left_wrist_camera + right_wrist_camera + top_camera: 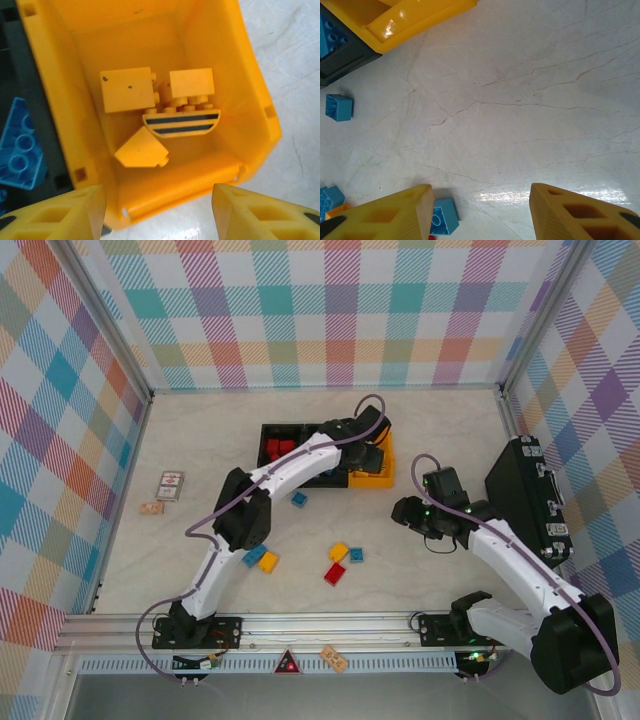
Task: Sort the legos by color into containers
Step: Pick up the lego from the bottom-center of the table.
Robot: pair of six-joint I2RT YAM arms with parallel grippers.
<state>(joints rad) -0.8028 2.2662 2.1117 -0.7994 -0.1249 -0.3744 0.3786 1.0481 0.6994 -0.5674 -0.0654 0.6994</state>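
Closest to the arm bases, loose legos lie on the tabletop. A red lego touches a yellow lego, with a blue lego just beside them. To their left, a second blue brick and a second yellow brick sit together. A little farther off, a lone blue brick lies near the front of the containers.

To the right of this scatter, the right pincer hovers over bare tabletop. Its fingers are spread apart with nothing between them. In its wrist view a small blue brick lies just beside one finger. A large black case rests at the right edge, beside that arm. On the far left side lie a printed card and a small tan tag.

Beyond these, the containers stand in a row. The left black bin holds red legos. The middle black bin holds a blue piece. The yellow bin is at the right end.

The left pincer hangs over the near rim of the yellow bin, its fingers wide apart and empty. Four yellow pieces lie inside that bin:
- a square block
- a second block
- a curved piece with dark stripes, touching the second block
- a sloped piece, nearest the pincer
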